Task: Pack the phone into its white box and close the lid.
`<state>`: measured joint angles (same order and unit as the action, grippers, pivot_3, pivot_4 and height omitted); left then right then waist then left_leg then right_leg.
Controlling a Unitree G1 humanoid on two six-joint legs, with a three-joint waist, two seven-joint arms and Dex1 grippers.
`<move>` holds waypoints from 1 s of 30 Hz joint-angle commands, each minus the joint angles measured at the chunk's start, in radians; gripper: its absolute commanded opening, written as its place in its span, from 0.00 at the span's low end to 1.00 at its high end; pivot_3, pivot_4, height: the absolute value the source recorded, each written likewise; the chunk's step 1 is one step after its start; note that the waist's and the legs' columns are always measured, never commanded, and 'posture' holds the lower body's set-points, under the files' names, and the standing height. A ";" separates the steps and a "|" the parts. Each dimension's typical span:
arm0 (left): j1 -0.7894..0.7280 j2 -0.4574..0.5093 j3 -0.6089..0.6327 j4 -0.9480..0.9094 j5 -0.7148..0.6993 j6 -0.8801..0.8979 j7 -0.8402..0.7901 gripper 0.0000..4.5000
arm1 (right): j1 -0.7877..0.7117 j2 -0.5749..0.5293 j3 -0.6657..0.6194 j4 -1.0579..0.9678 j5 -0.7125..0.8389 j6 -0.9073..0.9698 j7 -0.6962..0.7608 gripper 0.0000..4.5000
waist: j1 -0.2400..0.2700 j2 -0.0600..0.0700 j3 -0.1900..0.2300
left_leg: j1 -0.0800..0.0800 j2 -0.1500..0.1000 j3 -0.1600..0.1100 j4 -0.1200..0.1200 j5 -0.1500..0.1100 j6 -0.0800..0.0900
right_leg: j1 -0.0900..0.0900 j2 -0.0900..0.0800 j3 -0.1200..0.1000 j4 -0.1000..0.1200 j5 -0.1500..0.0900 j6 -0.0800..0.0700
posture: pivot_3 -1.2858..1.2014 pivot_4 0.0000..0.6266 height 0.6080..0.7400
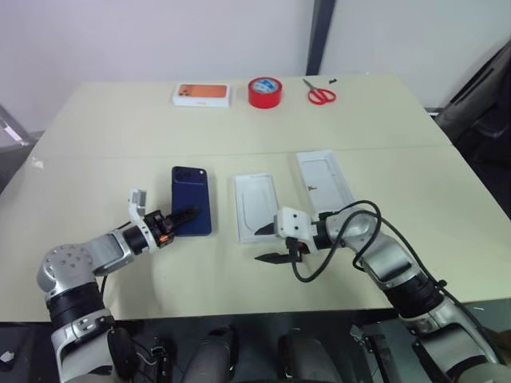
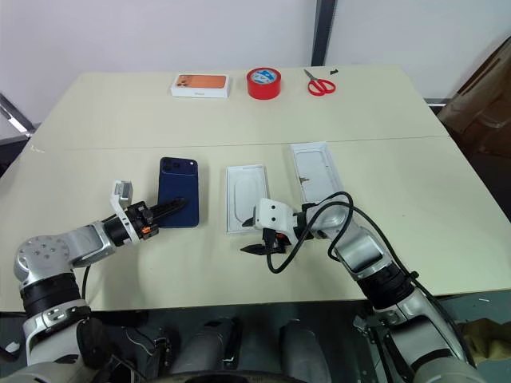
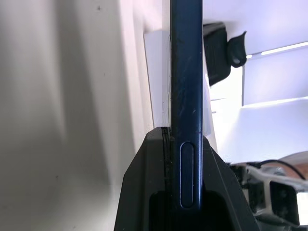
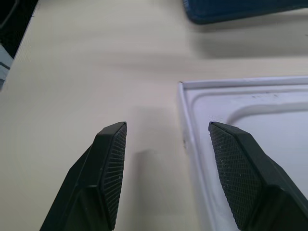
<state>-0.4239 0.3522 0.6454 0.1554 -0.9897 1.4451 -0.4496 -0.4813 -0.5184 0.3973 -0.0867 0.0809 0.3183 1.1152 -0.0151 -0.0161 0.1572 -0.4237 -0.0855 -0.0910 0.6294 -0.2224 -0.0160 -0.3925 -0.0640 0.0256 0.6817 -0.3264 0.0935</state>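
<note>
The dark navy phone (image 1: 192, 199) is held back up above the table, left of centre, with its camera cluster at the far left corner. My left gripper (image 1: 188, 216) is shut on its near end; in the left wrist view the phone (image 3: 186, 72) runs edge-on between the black fingers. To its right lies the open white box (image 1: 237, 209), with what looks like a white insert (image 1: 257, 203) with a rounded recess in it. The lid (image 1: 323, 179) lies inside up, further right. My right gripper (image 1: 259, 245) is open at the box's near edge, one fingertip (image 4: 231, 163) over the box corner (image 4: 185, 125), the other over bare table.
Along the table's far edge stand a white box with an orange picture (image 1: 202, 94), a red tape roll (image 1: 265, 92) and red scissors (image 1: 321, 94). A black cable (image 1: 355, 231) loops around my right wrist. The table's near edge runs just behind both arms.
</note>
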 commanded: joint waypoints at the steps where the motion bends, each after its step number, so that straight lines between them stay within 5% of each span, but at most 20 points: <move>1: -0.008 0.021 0.001 -0.017 -0.033 -0.022 -0.021 0.00 | -0.005 0.001 -0.003 -0.002 -0.018 -0.037 -0.018 0.43 | 0.004 0.000 0.000 | 0.000 0.000 0.000 0.000 0.000 -0.001 | 0.000 0.000 0.000 0.000 0.000 0.000 | 0.52 0.24 0.95; 5: -0.003 0.028 -0.012 -0.016 -0.035 -0.034 -0.031 0.00 | -0.007 -0.005 0.008 0.035 -0.052 -0.065 -0.036 0.01 | 0.004 -0.001 0.000 | 0.000 -0.001 0.000 0.001 0.001 -0.002 | 0.001 -0.001 0.000 0.000 0.000 0.000 | 0.52 0.24 0.95; 30: -0.069 -0.075 -0.020 -0.083 -0.134 -0.010 0.094 0.00 | 0.014 0.037 0.073 -0.166 0.011 0.182 -0.044 0.01 | 0.004 -0.001 0.001 | -0.001 -0.001 -0.001 0.001 0.001 -0.002 | 0.000 -0.001 0.000 0.000 0.000 0.000 | 0.52 0.24 0.95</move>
<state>-0.4732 0.2803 0.6078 0.1262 -1.0635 1.4296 -0.3644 -0.4674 -0.4888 0.4648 -0.2045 0.0933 0.5006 1.0806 -0.0110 -0.0174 0.1578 -0.4248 -0.0861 -0.0915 0.6304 -0.2211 -0.0181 -0.3925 -0.0646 0.0252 0.6812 -0.3264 0.0935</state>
